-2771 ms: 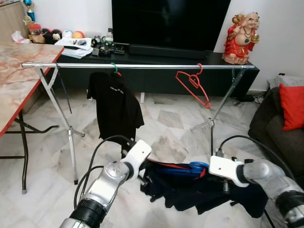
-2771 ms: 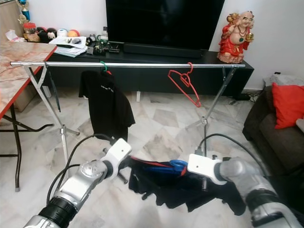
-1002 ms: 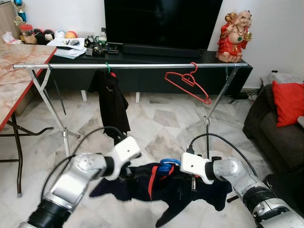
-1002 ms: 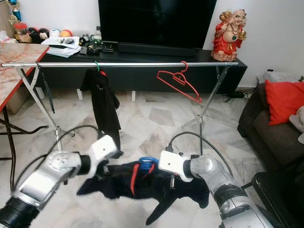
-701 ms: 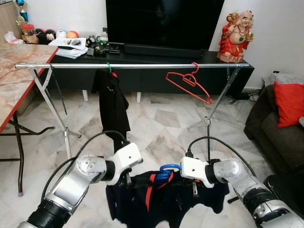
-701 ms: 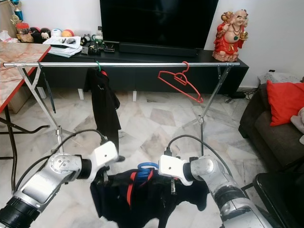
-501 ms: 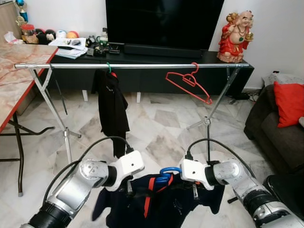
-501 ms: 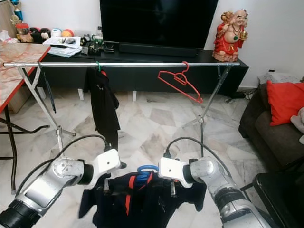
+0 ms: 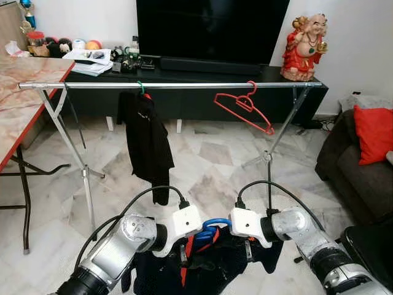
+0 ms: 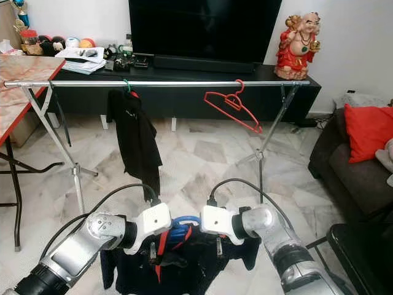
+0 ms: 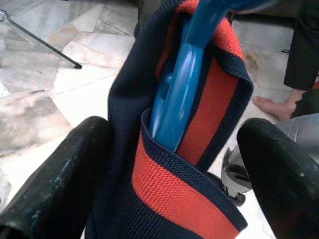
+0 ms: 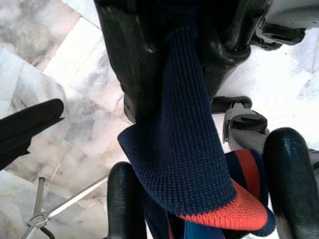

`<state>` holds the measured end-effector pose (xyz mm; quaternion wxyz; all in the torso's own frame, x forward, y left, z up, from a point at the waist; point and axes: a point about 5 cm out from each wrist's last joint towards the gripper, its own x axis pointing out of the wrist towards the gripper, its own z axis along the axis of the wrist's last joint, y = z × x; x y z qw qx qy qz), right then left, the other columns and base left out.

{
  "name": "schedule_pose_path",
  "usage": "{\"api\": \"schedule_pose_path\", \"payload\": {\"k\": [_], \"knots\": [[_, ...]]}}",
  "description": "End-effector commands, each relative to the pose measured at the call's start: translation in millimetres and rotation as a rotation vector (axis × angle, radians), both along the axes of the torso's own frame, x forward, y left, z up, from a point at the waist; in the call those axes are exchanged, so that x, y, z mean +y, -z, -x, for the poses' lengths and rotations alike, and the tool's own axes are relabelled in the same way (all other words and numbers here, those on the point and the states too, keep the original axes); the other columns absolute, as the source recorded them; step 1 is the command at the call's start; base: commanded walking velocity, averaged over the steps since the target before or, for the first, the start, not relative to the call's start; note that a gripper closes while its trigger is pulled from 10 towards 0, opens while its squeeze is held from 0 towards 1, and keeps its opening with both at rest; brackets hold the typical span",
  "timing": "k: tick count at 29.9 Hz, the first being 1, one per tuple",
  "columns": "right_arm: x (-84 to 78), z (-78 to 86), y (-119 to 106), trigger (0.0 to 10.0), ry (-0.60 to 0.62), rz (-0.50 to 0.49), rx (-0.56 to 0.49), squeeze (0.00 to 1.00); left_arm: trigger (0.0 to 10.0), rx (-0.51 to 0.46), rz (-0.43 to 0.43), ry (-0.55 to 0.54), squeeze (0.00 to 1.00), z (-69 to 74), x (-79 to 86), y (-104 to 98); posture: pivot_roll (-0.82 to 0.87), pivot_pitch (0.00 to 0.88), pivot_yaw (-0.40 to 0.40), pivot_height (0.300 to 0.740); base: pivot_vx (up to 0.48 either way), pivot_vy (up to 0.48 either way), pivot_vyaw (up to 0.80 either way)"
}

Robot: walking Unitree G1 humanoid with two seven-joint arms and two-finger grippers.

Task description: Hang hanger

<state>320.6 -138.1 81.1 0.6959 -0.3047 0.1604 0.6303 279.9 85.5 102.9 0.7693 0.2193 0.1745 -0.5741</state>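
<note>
Shirt (image 9: pixel 212 270) on blue hanger (image 9: pixel 207 226), between both grippers

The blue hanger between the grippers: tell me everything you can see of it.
The blue hanger looks like glossy plastic. Its rounded hook loop stands up between the left gripper and the right gripper, low in front of the robot. The rest is sheathed in a navy knit garment with a red-striped collar, which wraps its neck closely in the left wrist view. The left gripper's black fingers stand either side of that collar, apart from it.
</note>
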Motion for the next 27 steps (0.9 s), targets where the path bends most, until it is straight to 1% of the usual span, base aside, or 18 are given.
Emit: {"api": "schedule_pose_path", "payload": {"k": [1,14,27], "knots": [[4.4,-3.0,-9.4,0.0,-0.013,-0.045,-0.045,0.00,0.0,-0.015,0.000,0.011,0.00,0.2,-5.0,-0.4,0.12,0.000,-0.097,0.740,0.000,0.000,0.00],[5.0,-2.1,-8.6,0.0,-0.013,-0.051,-0.034,0.00,0.0,-0.046,0.005,-0.044,0.00,-7.1,-6.8,-1.1,0.12,0.000,-0.100,0.740,0.000,0.000,0.00],[5.6,-1.0,-7.1,0.0,-0.016,-0.052,-0.019,0.00,0.0,-0.056,0.009,-0.067,0.00,-9.1,-8.2,-0.3,0.12,0.000,-0.101,0.740,0.000,0.000,0.00]]}}
